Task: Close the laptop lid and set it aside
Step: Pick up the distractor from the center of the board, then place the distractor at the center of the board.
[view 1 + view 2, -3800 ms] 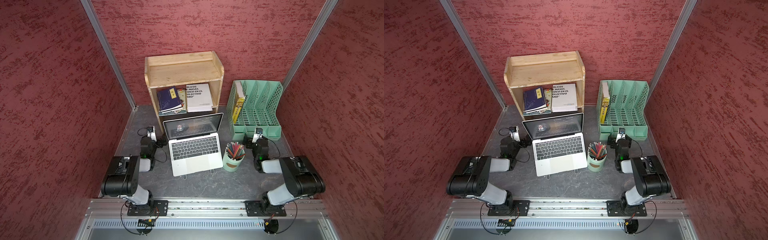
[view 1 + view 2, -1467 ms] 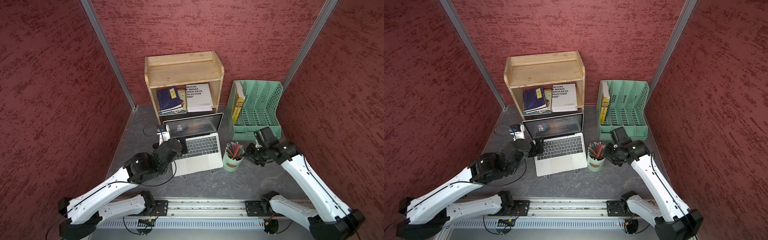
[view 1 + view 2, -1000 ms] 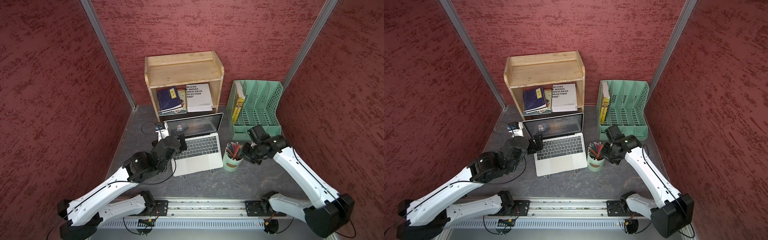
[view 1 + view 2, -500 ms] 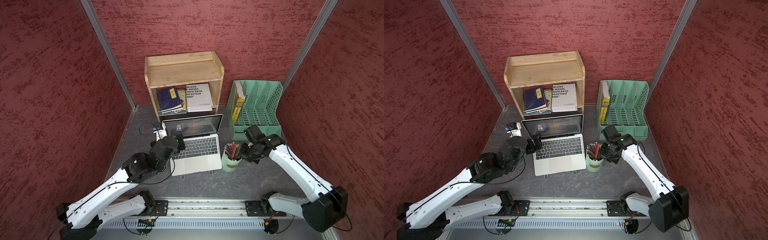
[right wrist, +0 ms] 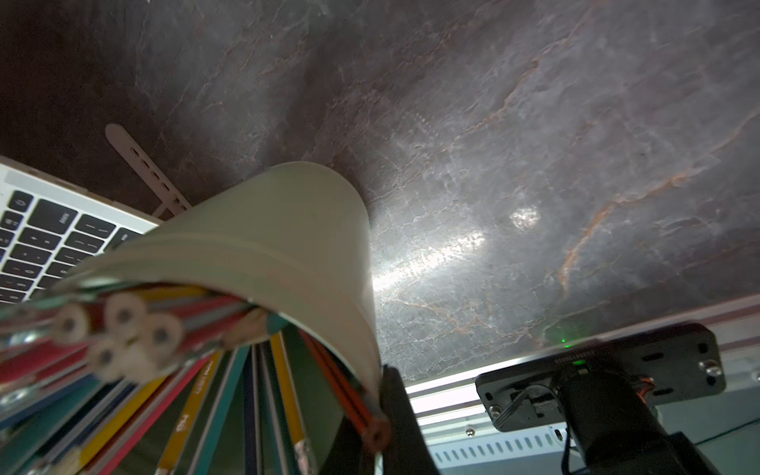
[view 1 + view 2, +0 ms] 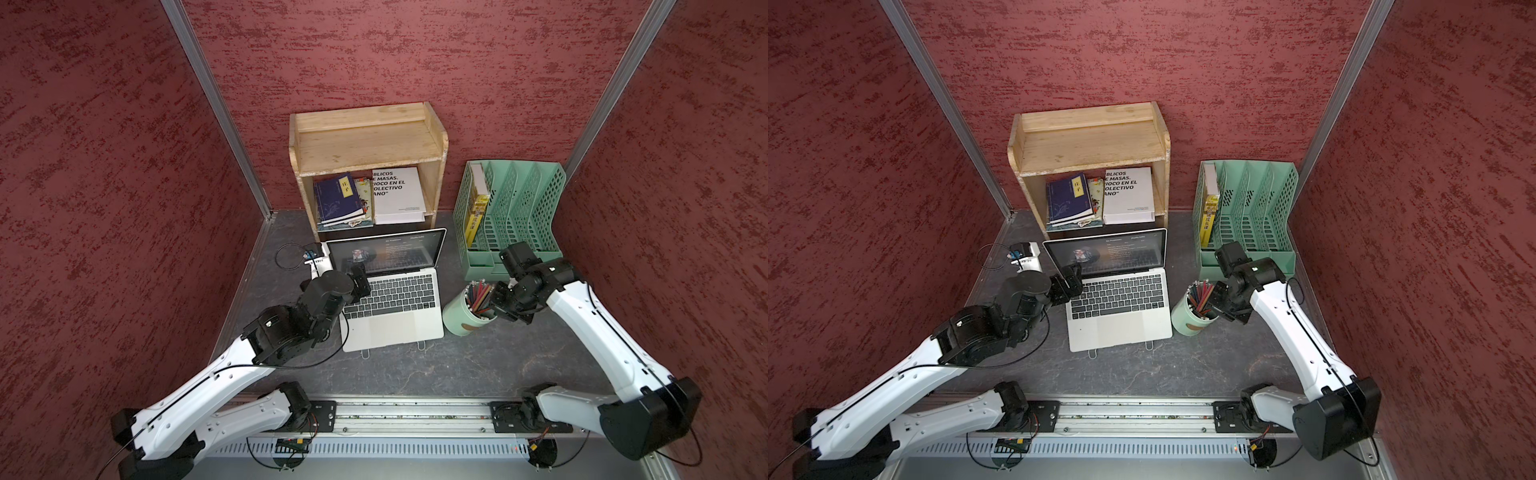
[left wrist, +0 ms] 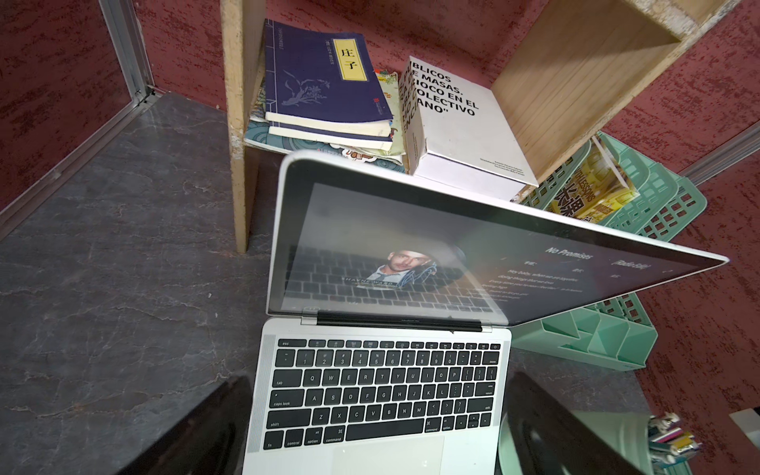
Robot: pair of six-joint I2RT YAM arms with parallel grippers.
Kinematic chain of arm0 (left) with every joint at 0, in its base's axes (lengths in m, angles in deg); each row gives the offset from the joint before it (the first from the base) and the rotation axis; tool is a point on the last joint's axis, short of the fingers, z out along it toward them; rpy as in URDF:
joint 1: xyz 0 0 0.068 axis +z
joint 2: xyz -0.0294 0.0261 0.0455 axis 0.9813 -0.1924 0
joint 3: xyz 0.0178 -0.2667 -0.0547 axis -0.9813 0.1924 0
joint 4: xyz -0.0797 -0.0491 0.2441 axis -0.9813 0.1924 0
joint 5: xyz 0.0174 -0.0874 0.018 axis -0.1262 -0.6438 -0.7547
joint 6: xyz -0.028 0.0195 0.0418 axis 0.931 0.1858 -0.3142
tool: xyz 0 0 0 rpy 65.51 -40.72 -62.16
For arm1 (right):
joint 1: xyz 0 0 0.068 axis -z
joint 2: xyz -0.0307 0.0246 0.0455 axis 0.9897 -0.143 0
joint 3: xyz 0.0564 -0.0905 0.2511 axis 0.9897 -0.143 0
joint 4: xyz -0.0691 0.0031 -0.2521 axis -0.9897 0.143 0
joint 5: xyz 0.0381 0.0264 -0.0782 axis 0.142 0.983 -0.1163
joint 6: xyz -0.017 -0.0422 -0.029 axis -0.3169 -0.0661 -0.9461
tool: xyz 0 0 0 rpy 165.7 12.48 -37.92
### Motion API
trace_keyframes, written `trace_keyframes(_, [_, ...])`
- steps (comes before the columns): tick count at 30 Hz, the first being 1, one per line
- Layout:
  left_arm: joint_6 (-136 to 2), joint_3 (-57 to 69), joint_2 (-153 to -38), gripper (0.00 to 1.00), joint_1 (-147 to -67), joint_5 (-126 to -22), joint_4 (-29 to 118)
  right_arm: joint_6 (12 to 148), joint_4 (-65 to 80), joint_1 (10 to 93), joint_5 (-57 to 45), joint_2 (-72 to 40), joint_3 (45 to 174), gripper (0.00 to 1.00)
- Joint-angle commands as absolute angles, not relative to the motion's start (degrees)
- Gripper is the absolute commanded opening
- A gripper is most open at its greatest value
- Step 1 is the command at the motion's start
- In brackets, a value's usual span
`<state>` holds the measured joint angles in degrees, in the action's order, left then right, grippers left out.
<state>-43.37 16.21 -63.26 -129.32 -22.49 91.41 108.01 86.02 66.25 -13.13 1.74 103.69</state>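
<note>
- Two arms reach in from the lower edge in both top views, one at each side of the laptop (image 6: 390, 318). It sits open in the middle of the frame on the dark table (image 6: 415, 374).
- The laptop lid (image 6: 386, 253) is up, not yet closed. The screen is lit and it leans back toward the wooden shelf (image 6: 365, 141) above it in the frame.
- The left gripper (image 6: 360, 279) is at the upper left corner of the keyboard, just below the hinge. Its jaws stand wide. In the left wrist view the two dark fingers (image 7: 197, 427) are at the lower corners with the keyboard between them, and they hold nothing.
- The right gripper (image 6: 498, 297) is right of the laptop, closed tight on the rim of the green pencil cup (image 6: 459, 322). The cup is tilted, with its mouth to the upper right and its foot near the laptop's lower right corner.
- In the right wrist view coloured pencils (image 5: 123, 329) fill the cup, and a strip of a white stand (image 5: 144, 164) shows beside the laptop's edge.
- A green file rack (image 6: 519, 216) stands at the upper right.
</note>
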Motion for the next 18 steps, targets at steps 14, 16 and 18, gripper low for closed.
trace_keyframes(14, [-55.43,4.4,-64.03,1.0,-130.41,-20.34,89.92,92.76,91.8,95.81,-16.49,2.18,110.29,0.0])
trace_keyframes(16, [-55.92,3.15,-64.25,1.0,-130.41,-19.68,90.49,91.66,91.24,99.0,-17.96,1.34,111.38,0.0])
trace_keyframes(18, [-56.78,1.64,-64.8,1.0,-130.28,-19.54,91.52,90.67,90.59,101.84,-19.19,0.22,112.68,0.0])
